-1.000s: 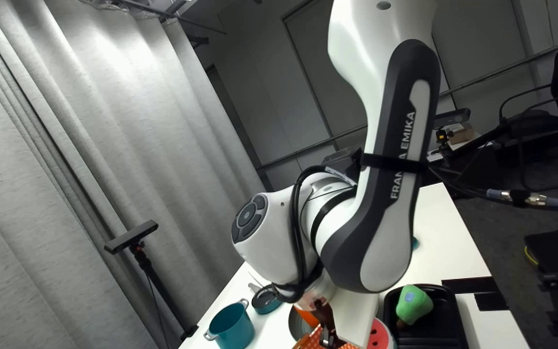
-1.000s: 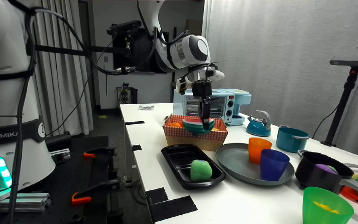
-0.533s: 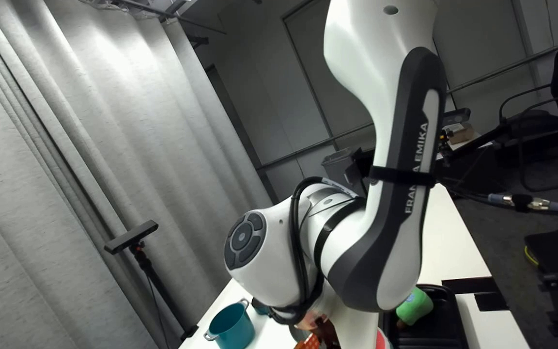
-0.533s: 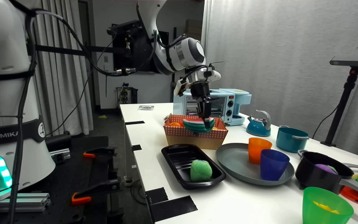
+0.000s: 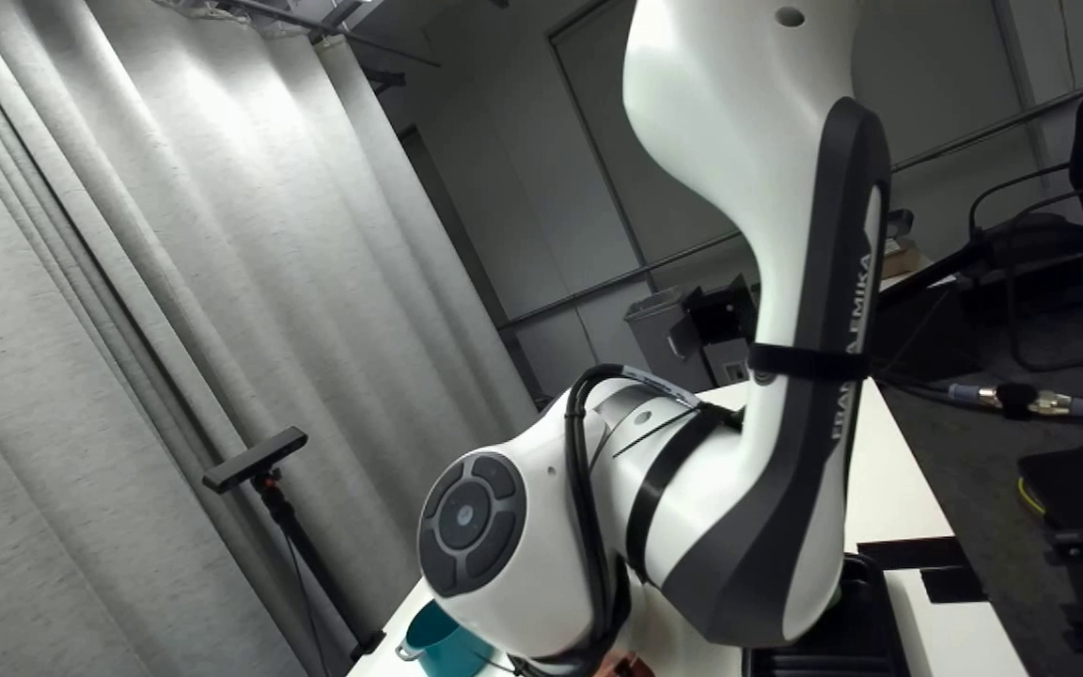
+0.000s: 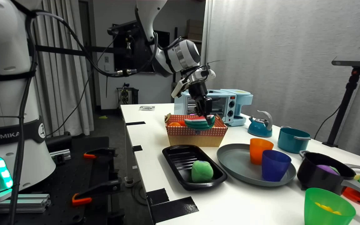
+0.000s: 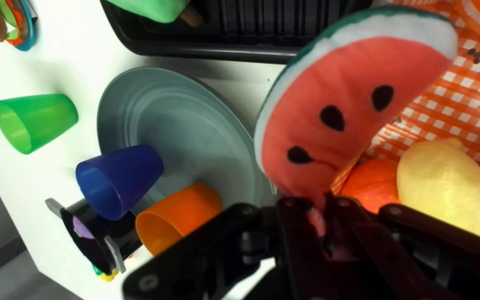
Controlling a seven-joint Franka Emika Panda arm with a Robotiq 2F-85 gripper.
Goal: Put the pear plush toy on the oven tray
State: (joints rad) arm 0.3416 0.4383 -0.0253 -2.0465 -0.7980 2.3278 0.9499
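In the wrist view, the top edge cuts off both the bright green pear plush toy and the black oven tray it lies in, while the right edge trims the red-checked basket. In an exterior view, the robot arm covers nearly all of the pear, leaving a thin green sliver, and hides part of a teal pot. The tool looms dark and blurry in the wrist view, but its fingers are pinched around one tip of a watermelon-slice plush (red, with black seeds). That plush overlaps the basket's front rim in an exterior view; whether the two touch cannot be told. The purple item inside the black saucepan is hard to make out. Compared with half a second ago, the arm has swung across the pear, which mostly showed beside it then; the tool leans more, and the basket has shifted slightly. Pear and tray have stayed put. The pear rests near one end of the tray, rounded and soft-looking, with a bluish patch on top and, in the wrist view, a brown stub of stem. Just beside the tray on the white counter, a round grey plate carries an orange cup and a dark blue cup.
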